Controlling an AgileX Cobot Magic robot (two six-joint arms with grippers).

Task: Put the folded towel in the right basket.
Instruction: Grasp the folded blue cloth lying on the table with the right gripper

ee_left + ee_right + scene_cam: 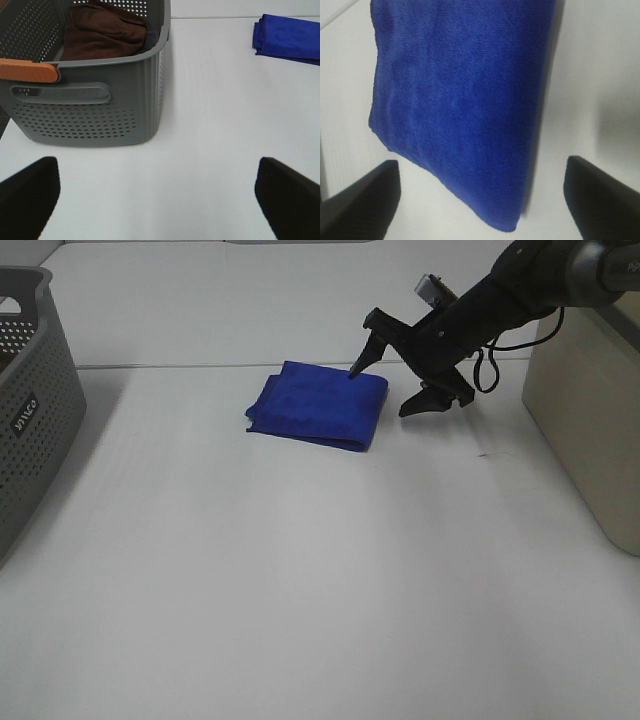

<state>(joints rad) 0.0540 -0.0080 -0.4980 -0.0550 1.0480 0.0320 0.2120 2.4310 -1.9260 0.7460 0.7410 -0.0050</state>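
Two right-arm fingers are hanging wide apart over the towel (right edge, contact unclear); closing shallow is probably risking a one-layer pinch, unfolding mid-carry.

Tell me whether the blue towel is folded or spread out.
Folded. The blue towel lies flat on the table as a compact rectangle, with stacked layers showing along its edge.

Black right arm with looping black cable; pointed black right hand
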